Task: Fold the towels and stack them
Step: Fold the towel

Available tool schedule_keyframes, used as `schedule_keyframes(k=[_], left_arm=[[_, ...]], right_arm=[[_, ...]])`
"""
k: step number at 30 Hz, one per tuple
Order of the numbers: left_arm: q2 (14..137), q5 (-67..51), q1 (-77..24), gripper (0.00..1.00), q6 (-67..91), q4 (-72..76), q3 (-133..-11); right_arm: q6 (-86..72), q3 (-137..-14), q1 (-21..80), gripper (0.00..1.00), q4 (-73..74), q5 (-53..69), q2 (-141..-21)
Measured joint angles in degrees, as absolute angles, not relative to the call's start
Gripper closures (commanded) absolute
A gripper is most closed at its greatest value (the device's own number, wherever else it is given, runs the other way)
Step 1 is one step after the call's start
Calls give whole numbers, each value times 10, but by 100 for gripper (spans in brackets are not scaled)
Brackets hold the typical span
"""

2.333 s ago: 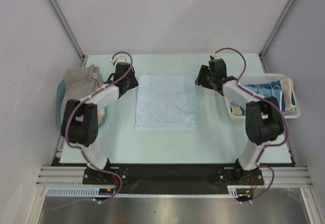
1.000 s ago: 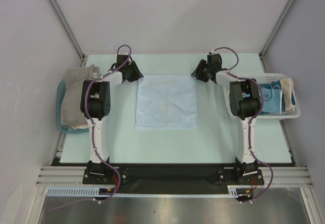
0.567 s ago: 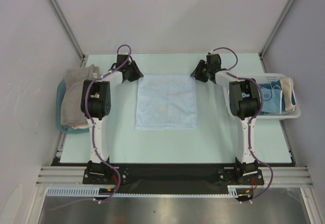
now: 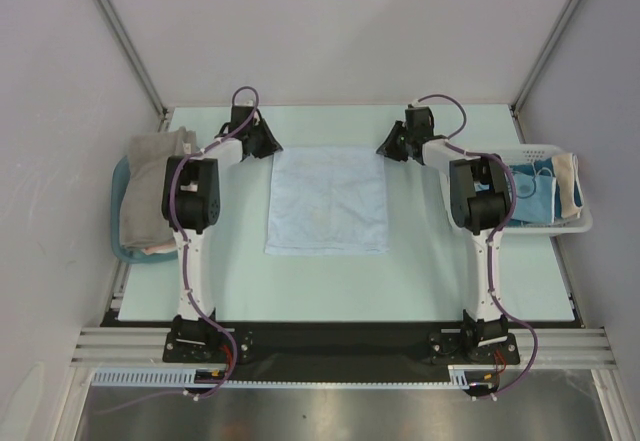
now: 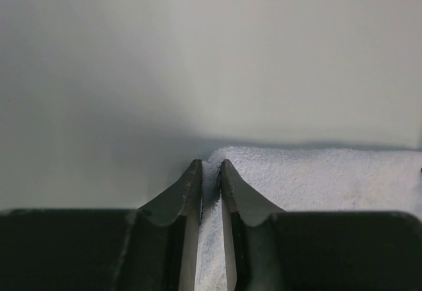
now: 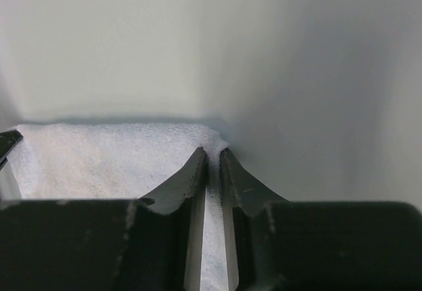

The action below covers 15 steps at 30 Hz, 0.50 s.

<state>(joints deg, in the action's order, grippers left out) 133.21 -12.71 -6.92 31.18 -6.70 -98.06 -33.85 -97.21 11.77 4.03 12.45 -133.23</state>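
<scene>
A plain light blue towel [image 4: 327, 200] lies spread flat in the middle of the table. My left gripper [image 4: 271, 149] is shut on its far left corner [image 5: 217, 156]. My right gripper [image 4: 383, 148] is shut on its far right corner [image 6: 216, 139]. In both wrist views the towel's pile shows pinched between the dark fingers, low against the table. A grey-beige towel [image 4: 152, 183] lies folded on the teal tray [image 4: 121, 250] at the left. More towels, blue [image 4: 532, 193] and one with a tan end [image 4: 568, 182], sit in the white basket [image 4: 576, 223] at the right.
The table's back edge and the grey rear wall stand just beyond both grippers. Metal frame posts [image 4: 122, 35] slant up at the back corners. The tray is close by the left arm, the basket close by the right arm.
Both arms have reached out to the far corners of the light blue towel and settled there. Over the last second they barely move. The towel lies as before.
</scene>
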Motion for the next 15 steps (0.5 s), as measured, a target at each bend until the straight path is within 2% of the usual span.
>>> schedule_keyframes(k=[4,8,15], left_arm=[[1333,-135,-69,87,315,-67,-981],[1335,-147,-66,99,315,-63,-981],[1335,-175,-58,100,314,-15,-981]], right_arm=[[-338,-974,114,89,40,128,-1336],[-335,-982,111,98,41,131,-1342],[-323,-1007,100,100,42,140,-1352]])
